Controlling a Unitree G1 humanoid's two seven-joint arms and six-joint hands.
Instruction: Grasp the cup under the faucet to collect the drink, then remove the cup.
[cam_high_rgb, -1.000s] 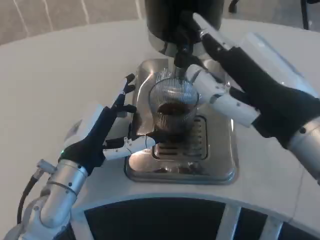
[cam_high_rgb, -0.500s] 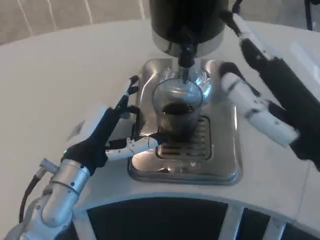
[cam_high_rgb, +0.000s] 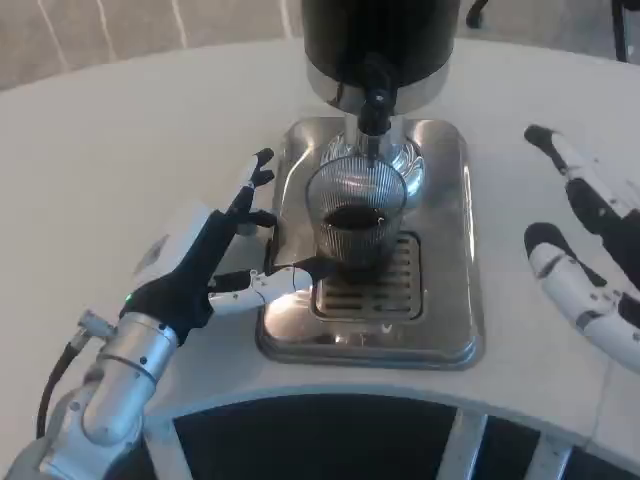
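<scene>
Cup (cam_high_rgb: 354, 215) of clear ribbed glass stands upright on the metal tray (cam_high_rgb: 445, 300), on the slotted grate (cam_high_rgb: 385, 285) of this tray, directly under the black faucet (cam_high_rgb: 374, 105). There is dark drink in the lower part of the cup. The faucet comes out from the black dispenser (cam_high_rgb: 380, 40), which stands at the far end of the tray on the white table (cam_high_rgb: 130, 130).

The left hand (cam_high_rgb: 215, 265) is at the left side of the tray, with its fingers spread apart, and it holds nothing. One white finger (cam_high_rgb: 262, 285) reaches over the tray edge toward the base of the cup; its dark tip is very close to the glass, but I cannot tell if it really touches. The other fingers point up along the left rim of the tray, apart from the cup.

The right hand (cam_high_rgb: 585, 250) is over the table to the right of the tray, well apart from the cup. Its fingers are stretched out and separated, and nothing is in it.
</scene>
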